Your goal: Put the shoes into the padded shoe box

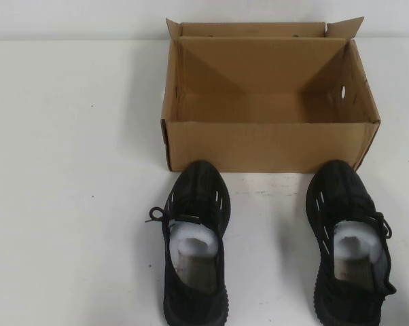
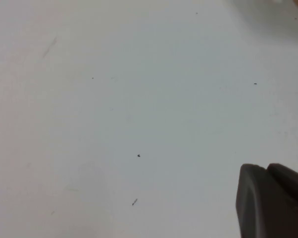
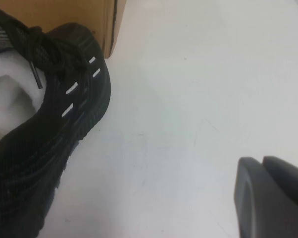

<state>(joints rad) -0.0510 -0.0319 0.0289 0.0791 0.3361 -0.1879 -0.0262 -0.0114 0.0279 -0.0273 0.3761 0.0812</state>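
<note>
The brown cardboard shoe box [image 1: 265, 146] stands open at the middle back of the table, with nothing in it. Two black knit sneakers with white dashes and white paper stuffing stand in front of it, toes toward the box: the left shoe [image 1: 194, 244] and the right shoe [image 1: 350, 241]. Neither gripper shows in the high view. My left gripper [image 2: 266, 169] is shut and empty over bare white table. My right gripper [image 3: 262, 161] is shut and empty, off to the side of the right shoe [image 3: 45, 124], near a box corner [image 3: 109, 25].
The white table [image 1: 68, 170] stretches wide to the left of the box and shoes, with a narrower strip to the right. A pale wall runs behind the box. The shoes' heels reach the bottom edge of the high view.
</note>
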